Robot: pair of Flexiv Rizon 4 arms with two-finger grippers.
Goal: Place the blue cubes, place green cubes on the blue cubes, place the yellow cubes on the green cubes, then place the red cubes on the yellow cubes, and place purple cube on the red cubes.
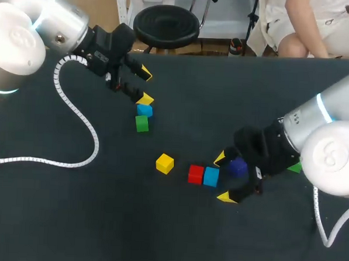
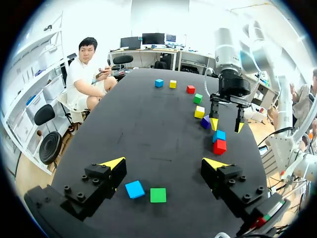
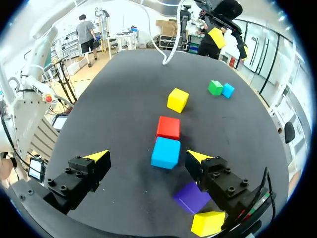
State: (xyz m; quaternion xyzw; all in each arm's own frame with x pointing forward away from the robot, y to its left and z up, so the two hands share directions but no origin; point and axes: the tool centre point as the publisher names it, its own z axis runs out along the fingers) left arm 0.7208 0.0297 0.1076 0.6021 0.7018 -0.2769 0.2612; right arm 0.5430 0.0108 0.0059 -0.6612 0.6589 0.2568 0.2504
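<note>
Near far table edge (image 1: 184,58), left gripper (image 1: 145,86) spread wide, right gripper (image 1: 222,177) wide mid-table, red cube (image 1: 195,174) close ahead

A broad table (image 1: 70,218) with a flat, matte black top lies under even, bright light.

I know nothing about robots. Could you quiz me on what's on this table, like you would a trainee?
1. True or false: the red cube touches a blue cube.
2. Which cube lies beside the green cube near the left gripper? A yellow, B blue, C purple.
3. Fill in: the right gripper stands ____, holding nothing.
Key: 1 true; 2 B; 3 open.
</note>
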